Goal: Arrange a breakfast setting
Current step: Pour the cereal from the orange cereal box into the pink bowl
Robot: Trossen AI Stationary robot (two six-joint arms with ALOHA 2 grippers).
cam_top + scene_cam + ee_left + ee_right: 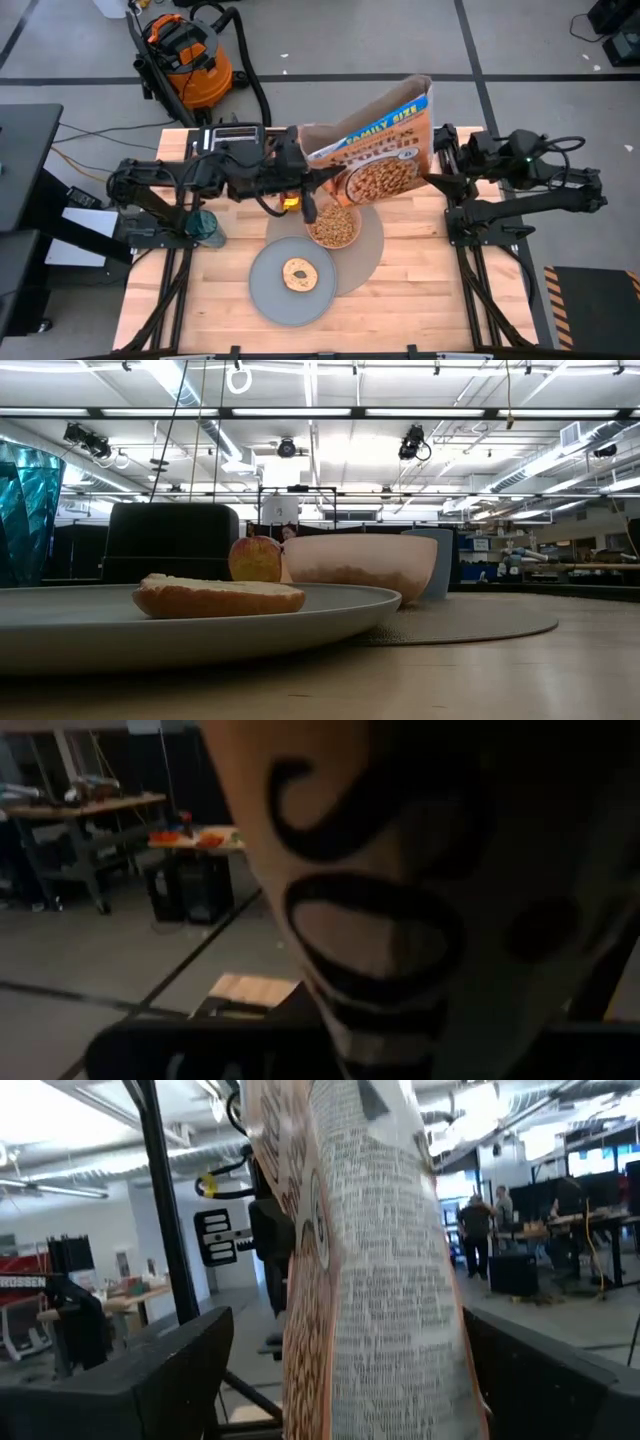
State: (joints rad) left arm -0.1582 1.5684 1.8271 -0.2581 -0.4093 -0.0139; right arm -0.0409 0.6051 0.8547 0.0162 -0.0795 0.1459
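A: Holding a family-size cereal box [375, 150] tilted over the table [420, 290], both arms meet at the middle of the far side. Which gripper has it?

B: Both seem to. The right gripper [440, 160] has its jaws wide open around the box's right edge; its wrist view shows the printed side panel [385, 1280] between its two dark fingers. The left gripper [300, 180] presses at the box's left, lower end, its jaws shut; its wrist view is filled with blurred print.

A: Where are the breakfast things?

B: The pink bowl [333, 226] sits on the round grey-brown mat [368, 255], just below the box's lower corner, and already holds cereal. The grey plate [270, 295] lies nearer and to the left, overlapping the mat's edge, with the bagel [298, 274] on it. In the low view an apple [255, 559] stands behind the bagel, and a light-blue cup [440, 560] behind the bowl. A teal glass [205, 226] stands at the far left.

A: How should the pour go?

B: I judge it should be slow, with the box mouth kept right over the bowl and both grips moving together so the box does not twist. The bowl looks fairly full, so levelling the box soon would avoid spilling onto the mat.
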